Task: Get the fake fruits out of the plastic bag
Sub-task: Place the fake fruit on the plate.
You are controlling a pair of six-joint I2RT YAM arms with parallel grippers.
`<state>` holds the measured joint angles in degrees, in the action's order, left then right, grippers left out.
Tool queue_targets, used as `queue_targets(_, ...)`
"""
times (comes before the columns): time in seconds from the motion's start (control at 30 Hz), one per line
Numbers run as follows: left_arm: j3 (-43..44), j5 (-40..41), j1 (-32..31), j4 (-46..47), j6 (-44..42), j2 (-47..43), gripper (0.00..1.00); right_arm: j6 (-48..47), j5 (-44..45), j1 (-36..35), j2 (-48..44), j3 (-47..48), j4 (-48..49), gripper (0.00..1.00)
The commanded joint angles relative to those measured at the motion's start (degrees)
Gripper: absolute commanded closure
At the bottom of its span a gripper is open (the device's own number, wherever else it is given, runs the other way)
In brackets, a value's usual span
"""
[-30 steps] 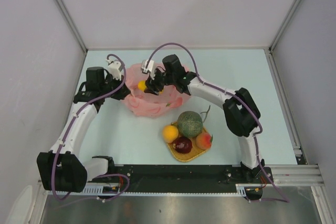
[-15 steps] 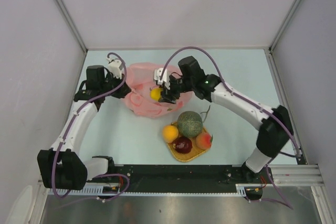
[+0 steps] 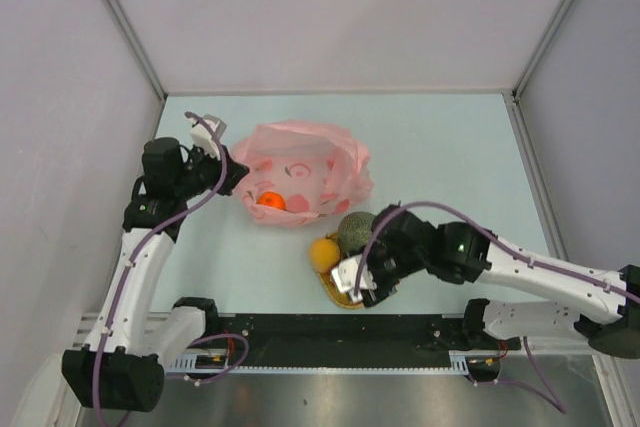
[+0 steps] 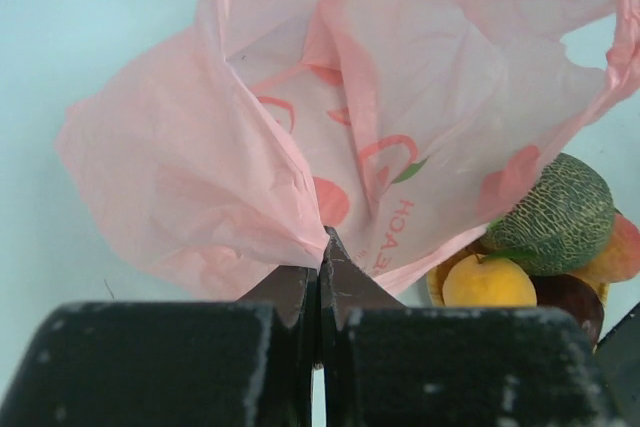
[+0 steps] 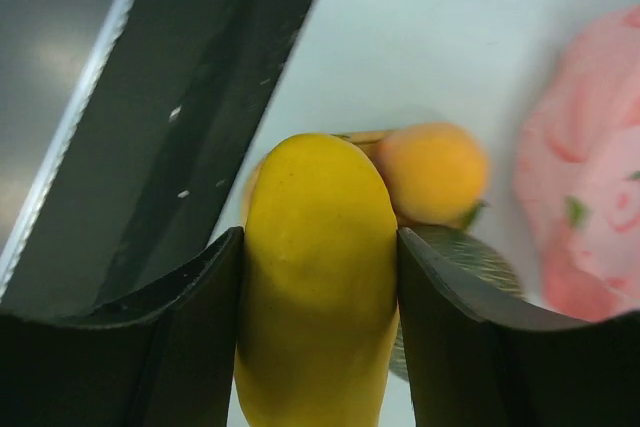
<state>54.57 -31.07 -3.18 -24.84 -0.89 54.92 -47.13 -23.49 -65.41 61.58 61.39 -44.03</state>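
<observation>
The right end effector (image 5: 320, 237) is clamped across the middle of a smooth yellow oblong plastic fruit (image 5: 315, 327). The fruit is judged light, rigid and slippery, so grip the waist, not the tapered ends. Just beyond the tips sits an orange-yellow round fruit (image 5: 432, 172). The left end effector (image 4: 322, 257) is pinched together on the thin translucent pink plastic bag (image 4: 400, 97), a limp, tear-prone film best held by a gathered fold. Farther in, an orange-red round fruit (image 3: 270, 200) lies inside the bag.
</observation>
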Motion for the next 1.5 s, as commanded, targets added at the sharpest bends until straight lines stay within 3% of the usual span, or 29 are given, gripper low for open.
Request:
queue_targets(0.0,-2.1,-3.1,0.3,1.4,1.3,-2.3,1.0,-0.9,8.0,-5.5,-5.1,-9.0,-0.2,0.81)
queue_targets(0.5,-3.0,-1.9,0.4,-1.8,2.4,-7.4,1.0,-6.0,14.0,-12.3,-7.0,-22.0,7.2,0.8)
queue_targets(0.97,-4.7,-2.6,0.4,-0.4,3.5,-8.2,1.0,-12.9,18.2,-16.1,-5.6,-24.7,13.7,0.8)
queue_targets(1.47,-6.5,-2.7,0.6,-0.6,3.4,-9.6,1.0,-19.8,21.6,-20.1,-6.1,-31.1,20.6,0.71)
